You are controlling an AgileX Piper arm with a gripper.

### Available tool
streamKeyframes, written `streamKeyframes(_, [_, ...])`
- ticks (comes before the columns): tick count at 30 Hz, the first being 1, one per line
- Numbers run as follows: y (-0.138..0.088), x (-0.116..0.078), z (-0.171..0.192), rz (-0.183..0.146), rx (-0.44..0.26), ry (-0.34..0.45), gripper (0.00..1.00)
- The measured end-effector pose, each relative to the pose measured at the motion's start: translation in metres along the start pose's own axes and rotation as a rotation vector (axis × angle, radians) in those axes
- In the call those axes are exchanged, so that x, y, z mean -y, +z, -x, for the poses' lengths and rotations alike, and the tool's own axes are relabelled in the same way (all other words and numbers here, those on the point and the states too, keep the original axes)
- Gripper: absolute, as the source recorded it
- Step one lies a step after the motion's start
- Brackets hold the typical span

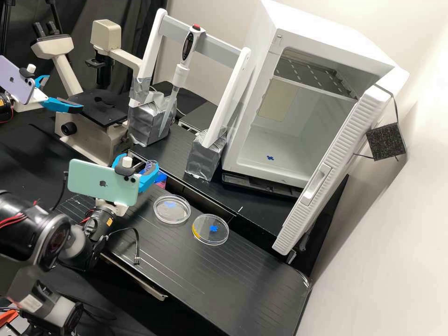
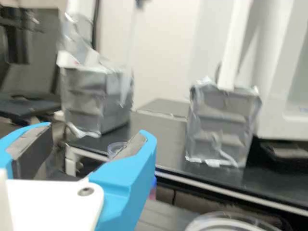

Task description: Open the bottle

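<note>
The dark grey arm [image 1: 44, 235] came in from the high view's lower left, and its white gripper [image 1: 136, 164] was held low near the back edge of the black bench [image 1: 233, 284], pointing toward the pipette stand. Its two blue fingers [image 2: 127, 166] stood well apart. Just beside them was a small blue-and-pink thing [image 1: 161, 178], which seemed to be part of the bottle, mostly hidden; whether the fingers touched it I could not tell. Two clear round dishes [image 1: 172, 209] [image 1: 210, 229] lay next to each other on the bench, each with a blue mark. On the black surface behind, the white stand [image 1: 214, 121] rose from silver-taped blocks [image 1: 203, 161] with a pipette [image 1: 181, 72] hanging upright-ish from its crossbar. A white cabinet [image 1: 322, 28] stood beside it, door open, and a microscope [image 1: 86, 121] stood at the other side, before dark curtains.
</note>
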Motion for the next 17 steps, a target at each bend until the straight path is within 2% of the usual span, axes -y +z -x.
streamKeyframes(2, [-0.002,-0.003,0.005,0.006,-0.025,0.008,1.0])
streamKeyframes(4, [-0.006,-0.01,0.01,-0.002,-0.051,0.037,1.0])
streamKeyframes(6, [-0.008,-0.017,0.015,0.001,-0.065,0.081,1.0])
streamKeyframes(8, [-0.015,-0.027,0.02,-0.003,-0.091,0.161,1.0])
streamKeyframes(13, [-0.022,-0.042,0.029,-0.038,-0.113,0.289,1.0])
streamKeyframes(17, [-0.018,-0.048,0.031,-0.096,-0.111,0.329,1.0])
